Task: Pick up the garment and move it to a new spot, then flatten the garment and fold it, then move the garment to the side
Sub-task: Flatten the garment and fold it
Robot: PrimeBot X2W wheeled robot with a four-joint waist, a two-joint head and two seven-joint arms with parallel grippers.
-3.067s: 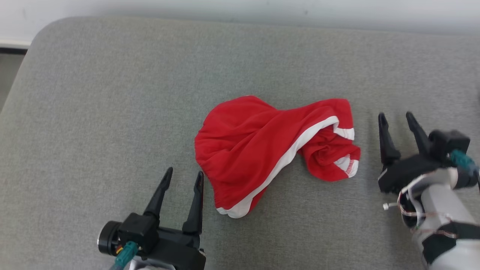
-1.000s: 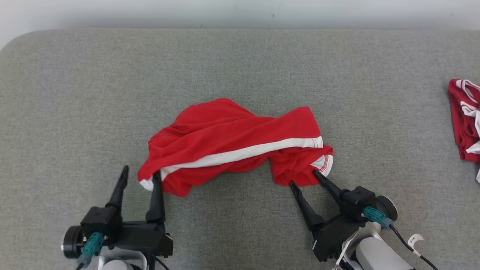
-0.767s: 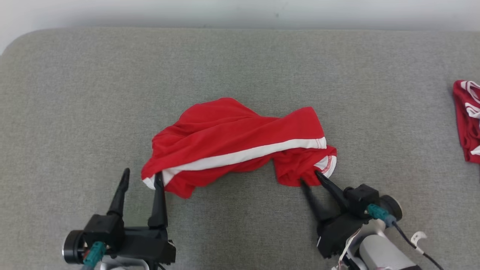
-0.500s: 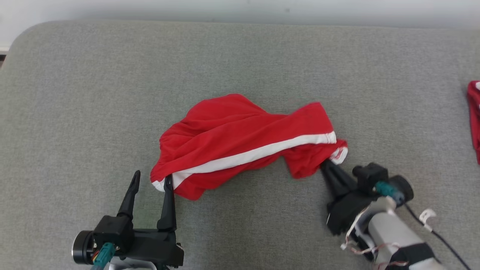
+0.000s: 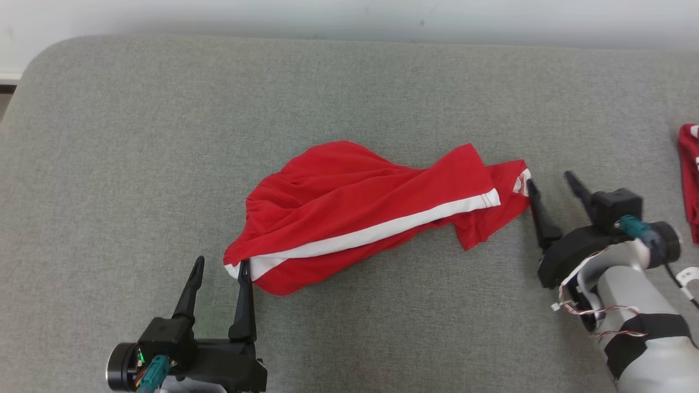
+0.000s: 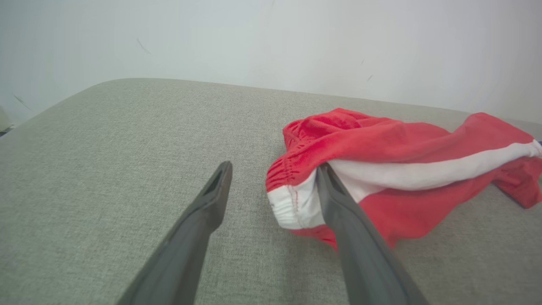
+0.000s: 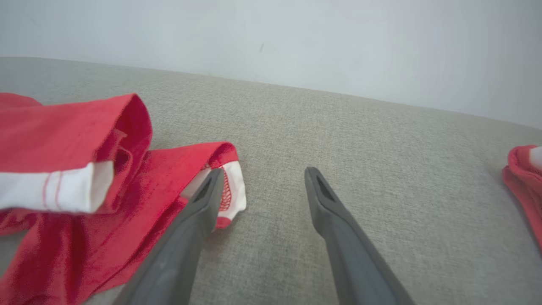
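Jaws of the left gripper (image 5: 221, 262) stand wide, nearest the camera, fingers pointing away up the grey fabric cushion (image 5: 109, 164). White waistband corner (image 6: 292, 203) of the red cloth shorts (image 5: 355, 202) sits partly inside that gap, touching the finger on the robot's right side; nothing is clamped.

- Shorts lie crumpled at mid-cushion. Long axis, marked by the white side stripe (image 5: 382, 232), runs diagonally from this near-left corner up to the far right.
- Right gripper (image 5: 548, 179) sits at the far-right end, jaws also wide, holding nothing. Its left finger touches the white-trimmed hem corner (image 7: 232, 190); the gap between its fingers is over bare cushion, so the cloth lies just to the robot's left of those jaws.
- Judgement: each arm has its own end of the shorts. The left needs only to close; the right needs a small shift leftward before it can pinch the hem.
- Further right, a second red-and-white cloth (image 5: 689, 185), well apart. Pale wall (image 5: 349, 16) beyond.
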